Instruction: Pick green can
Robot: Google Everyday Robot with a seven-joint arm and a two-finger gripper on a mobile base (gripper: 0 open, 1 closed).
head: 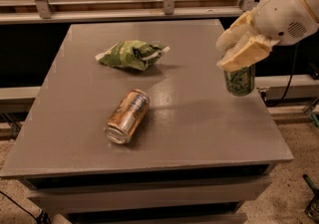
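Where the right edge of the desk (199, 133) runs, spotted upright in the claw (234, 57): green can (240, 82), clamped round its upper half by pale fingers (249, 51), with only the lower half on show. Looks raised just clear of the surface, though hard to call. Judged light and thin-walled, so likely to dent under a hard squeeze. Smooth and slick as well, so best gripped across the body, as now, rather than by the rim. Counting up: one green can, one gold-orange can (127, 116) lying on its side left of centre towards the front edge, one green snack bag (130, 54) nearer the back edge. Both well apart from the claw.
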